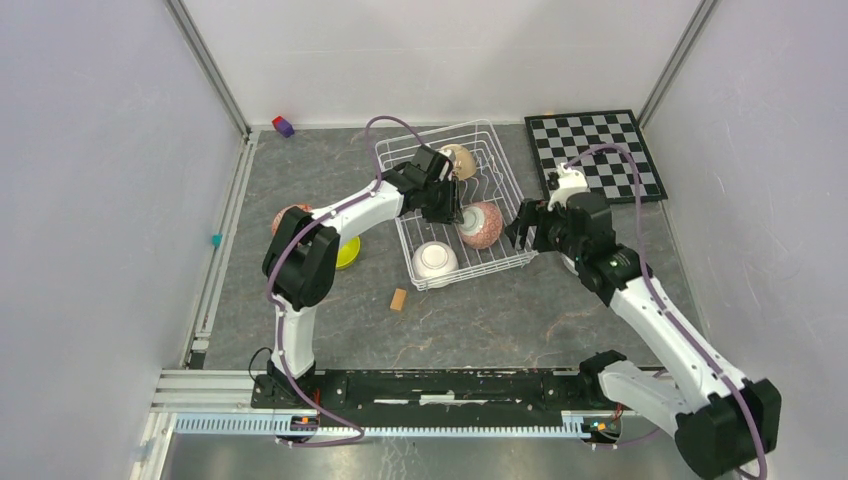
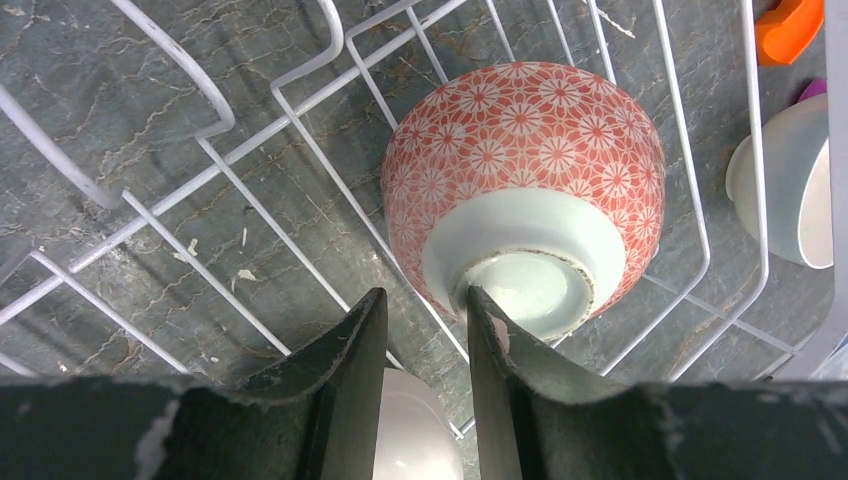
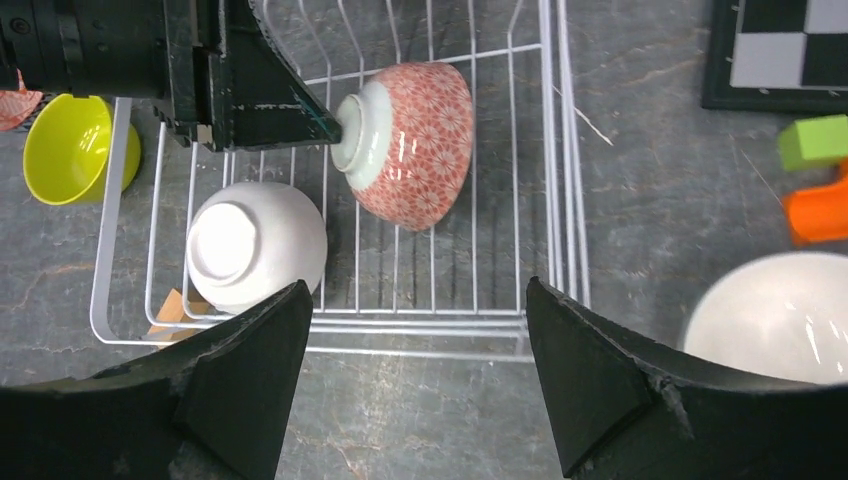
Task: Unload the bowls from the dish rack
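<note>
The white wire dish rack [image 1: 500,160] holds a beige bowl [image 1: 461,158], a pink-red patterned bowl [image 1: 481,224] lying on its side, and an upside-down white bowl [image 1: 435,262]. My left gripper [image 1: 455,205] is inside the rack. Its jaws are a narrow gap apart with nothing between them [image 2: 422,310], and one fingertip [image 2: 480,305] touches the foot of the pink-red bowl [image 2: 520,170]. My right gripper [image 3: 420,340] is wide open and empty, above the table just outside the rack's edge [image 3: 555,200]. A lime-green bowl [image 1: 348,252] and a white bowl [image 3: 770,320] sit on the table.
A reddish bowl [image 1: 288,214] is partly hidden behind the left arm. A chessboard [image 1: 600,150] lies at the back right. A wooden block [image 1: 399,299] lies near the rack's front. A green block [image 3: 815,140] and an orange piece [image 3: 820,212] lie right of the rack. A purple block [image 1: 283,126] lies far back.
</note>
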You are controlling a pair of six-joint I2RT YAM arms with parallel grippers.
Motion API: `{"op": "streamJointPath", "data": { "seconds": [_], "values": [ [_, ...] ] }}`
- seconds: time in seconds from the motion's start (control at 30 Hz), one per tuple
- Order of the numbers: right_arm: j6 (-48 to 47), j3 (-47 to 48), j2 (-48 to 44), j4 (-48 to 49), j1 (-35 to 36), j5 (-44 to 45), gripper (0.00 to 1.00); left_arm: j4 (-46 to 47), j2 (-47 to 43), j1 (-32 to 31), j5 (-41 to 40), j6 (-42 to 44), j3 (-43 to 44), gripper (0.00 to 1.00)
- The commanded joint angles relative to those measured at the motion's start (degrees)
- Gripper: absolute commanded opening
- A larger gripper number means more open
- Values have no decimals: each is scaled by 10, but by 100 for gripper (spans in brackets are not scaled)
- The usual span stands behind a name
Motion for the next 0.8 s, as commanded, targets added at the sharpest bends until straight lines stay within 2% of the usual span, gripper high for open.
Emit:
{"op": "streamJointPath", "data": {
  "seconds": [0.0, 0.23, 0.5, 0.77],
  "values": [
    [-32, 37, 55, 69, 1, -64, 84, -7, -4, 0, -23, -10, -12, 42],
    [-30, 76, 167, 101, 1, -146, 84, -15, -15, 0, -43, -3, -28, 42],
    [-32, 99, 238, 141, 1, -123, 87, -25, -16, 5, -44, -3, -30, 41],
    [-20, 96, 303, 181, 1, -144, 89, -29, -27, 6, -74, 6, -50, 42]
  ]
}}
